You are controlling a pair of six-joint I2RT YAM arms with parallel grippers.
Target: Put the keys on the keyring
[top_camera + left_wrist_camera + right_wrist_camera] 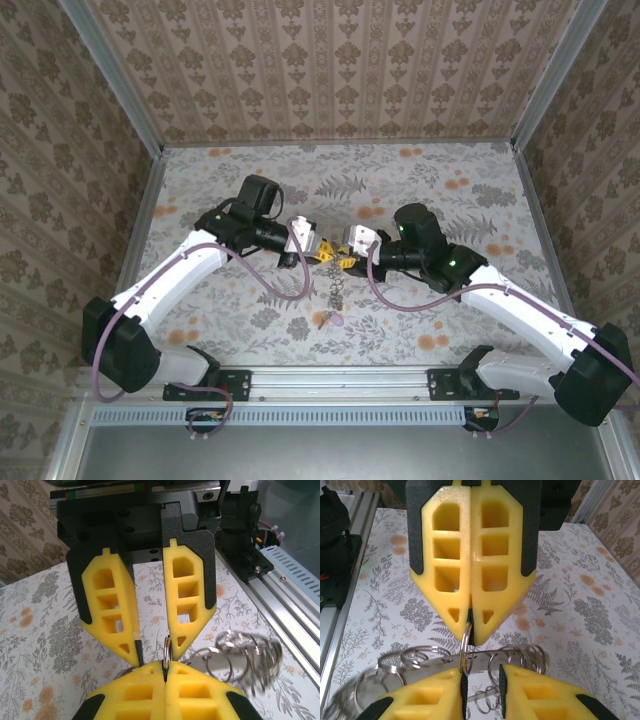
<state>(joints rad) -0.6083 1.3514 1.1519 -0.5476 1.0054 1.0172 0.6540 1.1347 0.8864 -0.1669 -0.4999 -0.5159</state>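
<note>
The keyring shows as a thin silver split ring with a bunch of further silver rings linked to it. My left gripper is shut on that thin ring's edge. My right gripper faces it tip to tip and stands open, the ring lying against its left finger. Seen from above, the two grippers meet over mid-table. The ring chain hangs below them. The keys, small pale purple and tan pieces, lie at its lower end.
The table carries a printed flower cloth. An aluminium rail with both arm bases runs along the near edge, and patterned walls close in the other sides. Purple cables loop beside each arm.
</note>
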